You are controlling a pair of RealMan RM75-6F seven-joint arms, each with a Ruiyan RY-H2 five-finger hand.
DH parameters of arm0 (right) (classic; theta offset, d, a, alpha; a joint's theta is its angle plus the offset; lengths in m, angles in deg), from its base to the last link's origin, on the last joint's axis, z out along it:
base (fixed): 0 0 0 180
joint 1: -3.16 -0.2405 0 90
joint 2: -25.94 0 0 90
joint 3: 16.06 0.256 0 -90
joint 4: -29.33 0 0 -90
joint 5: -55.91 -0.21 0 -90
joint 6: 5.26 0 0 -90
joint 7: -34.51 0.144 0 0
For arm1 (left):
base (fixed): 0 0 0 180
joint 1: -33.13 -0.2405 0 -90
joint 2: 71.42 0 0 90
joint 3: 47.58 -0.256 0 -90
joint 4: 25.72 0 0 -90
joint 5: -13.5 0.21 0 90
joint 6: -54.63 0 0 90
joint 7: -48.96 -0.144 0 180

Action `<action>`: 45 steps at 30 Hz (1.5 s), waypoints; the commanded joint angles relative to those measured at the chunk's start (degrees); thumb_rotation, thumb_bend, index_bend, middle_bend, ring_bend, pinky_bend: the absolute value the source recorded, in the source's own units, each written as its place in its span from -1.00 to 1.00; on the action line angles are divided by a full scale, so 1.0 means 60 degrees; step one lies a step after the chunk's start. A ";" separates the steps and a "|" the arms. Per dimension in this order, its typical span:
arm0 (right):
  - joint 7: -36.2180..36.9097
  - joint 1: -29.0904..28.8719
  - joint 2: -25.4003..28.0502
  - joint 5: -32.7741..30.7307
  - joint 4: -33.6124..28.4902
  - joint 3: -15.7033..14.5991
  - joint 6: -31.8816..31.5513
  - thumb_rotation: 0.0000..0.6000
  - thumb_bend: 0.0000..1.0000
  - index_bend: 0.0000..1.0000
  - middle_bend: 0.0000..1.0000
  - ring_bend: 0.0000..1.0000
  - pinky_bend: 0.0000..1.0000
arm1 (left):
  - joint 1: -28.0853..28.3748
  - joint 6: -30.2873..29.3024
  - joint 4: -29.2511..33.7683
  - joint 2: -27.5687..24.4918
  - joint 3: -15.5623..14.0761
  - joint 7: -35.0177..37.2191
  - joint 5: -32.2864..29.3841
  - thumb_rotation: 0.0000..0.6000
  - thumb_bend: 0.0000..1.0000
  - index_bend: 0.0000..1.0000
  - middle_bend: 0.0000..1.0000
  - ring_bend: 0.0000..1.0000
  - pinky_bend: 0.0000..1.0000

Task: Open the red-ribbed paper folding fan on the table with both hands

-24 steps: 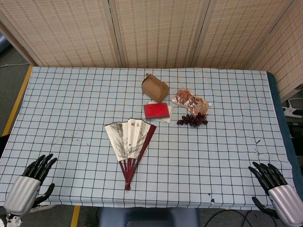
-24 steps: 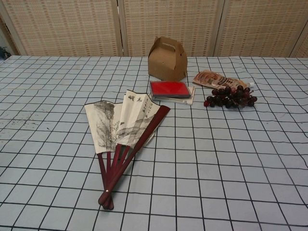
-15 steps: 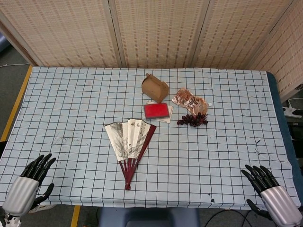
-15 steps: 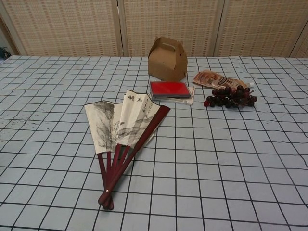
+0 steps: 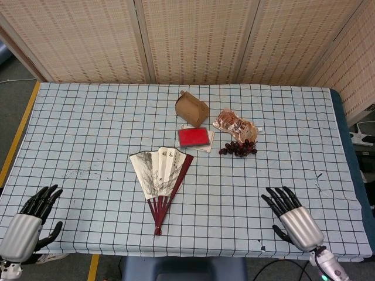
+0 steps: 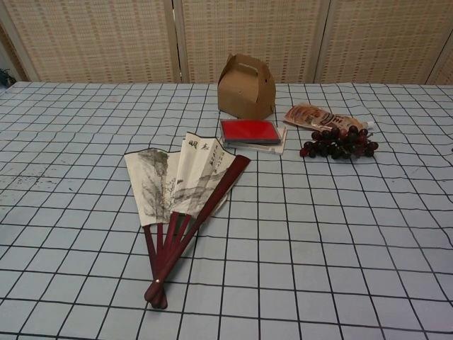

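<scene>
I see the tabletop point(image 5: 88, 129) under a blue-gridded cloth, woven screens point(image 5: 193, 41) behind it. The fan point(image 5: 162, 178) lies partly spread just in front of the red pad point(image 5: 194, 137). My left hand point(image 5: 26, 225) and right hand point(image 5: 293, 218) hover with fingers spread wide, holding nothing.

A: Landmark?
B: Brown paper box point(image 5: 191, 109), handle-top, upright on the checked tablecloth point(image 5: 88, 129).
A: Near it?
B: Red flat case point(image 5: 194, 137) just in front, lying on white cards. Clear snack packet point(image 5: 234, 124) to the box's right, dark grapes point(image 5: 238, 148) touching the packet's near edge.
A: Behind?
B: Woven screen panels point(image 5: 193, 38).
</scene>
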 commanded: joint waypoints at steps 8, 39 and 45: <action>-0.2435 -0.2546 -0.2849 -0.2360 0.0505 0.1761 0.2898 1.00 -0.45 -0.71 -1.00 -1.00 -1.00 | 0.0361 0.0427 -0.0827 0.0663 0.0275 0.0049 -0.0287 1.00 -0.16 -1.00 -1.00 -1.00 -0.68; -0.4173 -0.6067 -0.7358 -0.4807 0.4311 0.2541 0.4085 1.00 -0.45 -0.38 -1.00 -1.00 -1.00 | 0.0702 0.1398 -0.0792 0.0319 0.0247 0.0685 -0.1283 1.00 -0.16 -1.00 -1.00 -1.00 -0.69; -0.4417 -0.6276 -0.7813 -0.5139 0.4711 0.2506 0.3838 1.00 -0.45 -0.30 -1.00 -1.00 -1.00 | 0.0693 0.1377 -0.0797 0.0271 0.0232 0.0805 -0.1332 1.00 -0.16 -1.00 -1.00 -1.00 -0.69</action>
